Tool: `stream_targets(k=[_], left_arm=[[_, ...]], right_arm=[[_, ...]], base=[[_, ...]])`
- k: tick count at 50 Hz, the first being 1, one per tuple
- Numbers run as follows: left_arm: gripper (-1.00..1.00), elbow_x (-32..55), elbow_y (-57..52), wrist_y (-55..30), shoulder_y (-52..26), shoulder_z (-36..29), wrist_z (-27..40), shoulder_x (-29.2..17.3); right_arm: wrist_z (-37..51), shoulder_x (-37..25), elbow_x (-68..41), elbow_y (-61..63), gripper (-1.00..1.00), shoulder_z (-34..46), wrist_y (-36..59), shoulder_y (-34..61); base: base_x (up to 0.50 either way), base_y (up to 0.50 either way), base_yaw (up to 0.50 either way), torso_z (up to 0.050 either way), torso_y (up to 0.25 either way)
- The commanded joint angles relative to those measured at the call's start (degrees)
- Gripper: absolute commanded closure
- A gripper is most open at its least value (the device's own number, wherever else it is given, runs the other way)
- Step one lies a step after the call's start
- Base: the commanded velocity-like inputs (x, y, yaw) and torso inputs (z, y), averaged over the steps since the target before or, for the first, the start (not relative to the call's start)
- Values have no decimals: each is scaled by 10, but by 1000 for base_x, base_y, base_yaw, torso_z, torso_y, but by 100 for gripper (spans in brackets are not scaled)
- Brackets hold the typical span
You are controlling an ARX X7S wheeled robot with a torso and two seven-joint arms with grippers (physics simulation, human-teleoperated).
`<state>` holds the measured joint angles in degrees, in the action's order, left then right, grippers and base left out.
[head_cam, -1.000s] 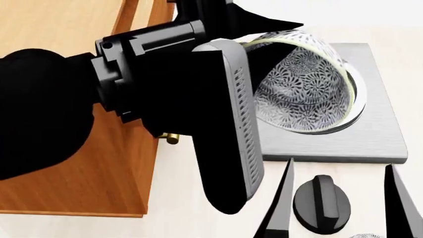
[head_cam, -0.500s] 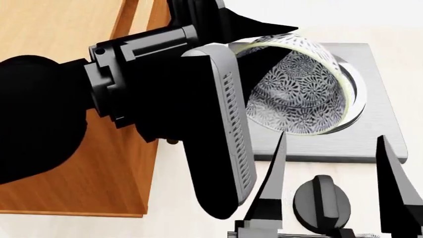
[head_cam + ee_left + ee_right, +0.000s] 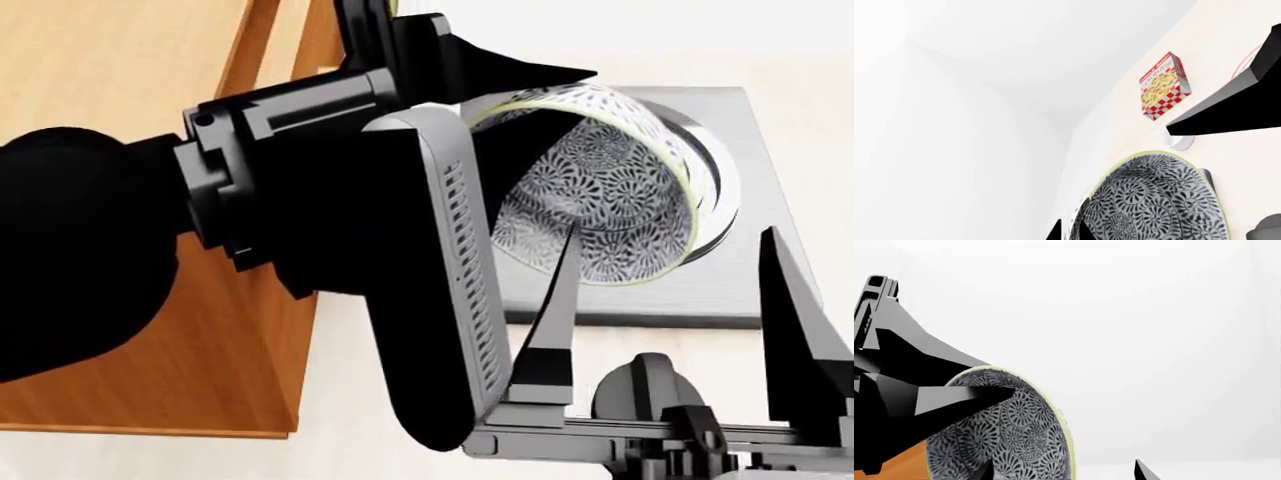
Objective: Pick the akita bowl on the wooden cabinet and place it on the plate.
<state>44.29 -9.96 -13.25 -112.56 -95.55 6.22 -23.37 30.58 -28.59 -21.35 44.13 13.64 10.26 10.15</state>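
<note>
done: left gripper (image 3: 534, 95) is pinching the akita bowl (image 3: 601, 190), holding it up beside the wooden cabinet (image 3: 134, 60) | right gripper (image 3: 674, 330) — spread, waiting under the bowl | left: carrying it to the plate — not in sight

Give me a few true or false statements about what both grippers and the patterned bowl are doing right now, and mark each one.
1. The left gripper holds the akita bowl tilted on its side. True.
2. The bowl rests on the wooden cabinet. False: it is lifted, beside the cabinet.
3. The right gripper is clamped on the bowl. False: its fingers stand apart, holding nothing.
4. A cookie box stands on the counter. True.
</note>
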Motion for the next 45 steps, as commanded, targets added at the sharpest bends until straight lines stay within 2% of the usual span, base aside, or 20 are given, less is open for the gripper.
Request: stream_targets(k=[1,17,18,38,45], left_arm=[[100,-14,-1,-11,-4,18,-10,7],[100,-11,-9,-17,-4,24,-10,1],[100,-11,-9,-16,-5,25,-10,0],[100,-15,3,-19,4,28,-9,1],[100,-14,11,-28,8,28,-4,4]], right_arm=[[-17,13,-4,-32,-100,-11,6,28],[-19,26,-1,-75,-100,-7,-6,38],[-20,26,-5,-78,100,-9,-7,38],[4,31,-2,-78,100,-23,-14,18],[27,30,32,-67,100,-16,5,23]], base=[[0,0,0,0,0],[0,0,0,0,1],[0,0,0,0,0],[0,0,0,0,1],[0,0,0,1,0]])
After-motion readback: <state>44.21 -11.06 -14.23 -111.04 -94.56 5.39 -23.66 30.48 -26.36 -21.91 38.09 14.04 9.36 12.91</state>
